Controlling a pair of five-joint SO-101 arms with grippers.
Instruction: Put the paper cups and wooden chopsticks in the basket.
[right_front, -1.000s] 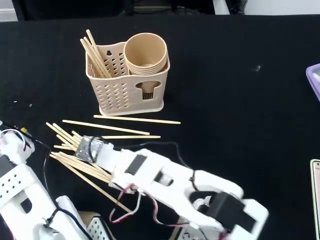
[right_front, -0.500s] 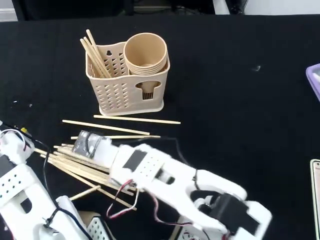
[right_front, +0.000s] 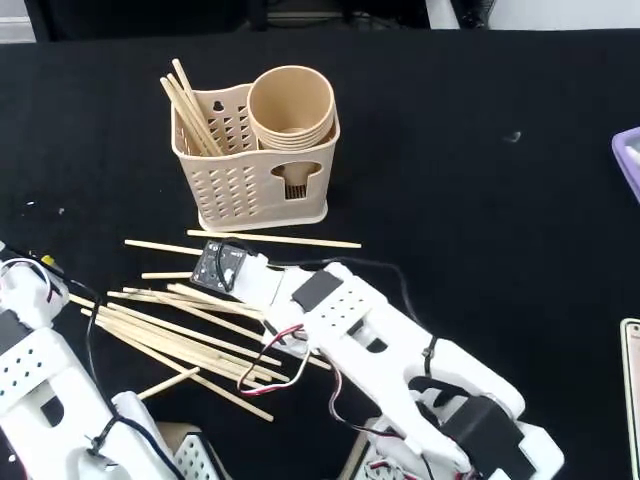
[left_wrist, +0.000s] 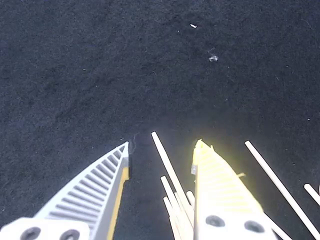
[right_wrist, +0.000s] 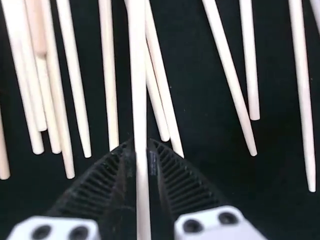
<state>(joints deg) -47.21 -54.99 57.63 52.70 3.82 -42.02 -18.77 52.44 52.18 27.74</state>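
One at a time, evidently: clamps a single wooden chopstick (right_wrist: 137, 75) tight in right fingers (right_wrist: 172, 172), amid loose chopsticks (right_front: 170, 335) on the counter (right_front: 480, 200). Holds left fingers (left_wrist: 220, 185) spread, empty. Finds paper cups (right_front: 300, 130) already in the basket (right_front: 235, 185).

Black cloth (right_front: 480, 250) beneath right gripper (right_wrist: 141, 146), spread well beyond it on every side; purple-rimmed thing (right_front: 628, 160) well apart from that gripper, at cloth's edge, cut off; pale flat card (right_front: 633, 385) likewise far off, same edge; small grey speck (right_front: 513, 136) nearer purple-rimmed thing than gripper; white flecks (left_wrist: 213, 58) on cloth ahead of left gripper (left_wrist: 161, 145), near, not touching.
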